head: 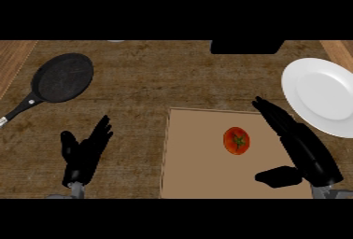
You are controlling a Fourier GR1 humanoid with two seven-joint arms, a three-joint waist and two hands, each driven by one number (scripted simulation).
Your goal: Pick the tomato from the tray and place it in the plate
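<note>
A red tomato (236, 140) with a green stem lies on the tan tray (193, 154) in the middle of the counter. My right hand (303, 149) hovers over the tray's right side, open, fingers straight and pointing up-left, thumb out toward the tomato; a gap separates it from the tomato. The white plate (324, 95) sits at the right edge, to the right of the right hand's fingers. My left hand (82, 156) rests open at the lower left, fingers up, well away from the tray.
A black frying pan (63, 77) with its handle toward the lower left lies at the upper left. A dark object (246, 46) stands at the counter's far edge. Wooden strips border the counter's left and right corners.
</note>
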